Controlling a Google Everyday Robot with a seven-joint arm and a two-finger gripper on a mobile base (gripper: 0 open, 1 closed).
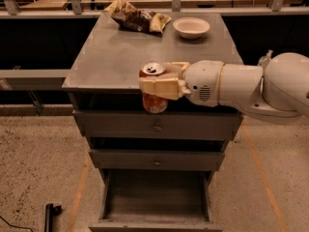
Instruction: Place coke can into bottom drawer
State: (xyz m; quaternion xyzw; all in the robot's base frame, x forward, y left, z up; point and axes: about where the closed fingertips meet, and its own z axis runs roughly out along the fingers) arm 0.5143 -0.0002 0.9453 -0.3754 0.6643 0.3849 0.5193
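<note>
My one camera looks down from close, high before the cabinet (130,52), onto its top and front. The gripper (154,76), clasping the can (154,103), hangs at the cabinet's front edge.
</note>
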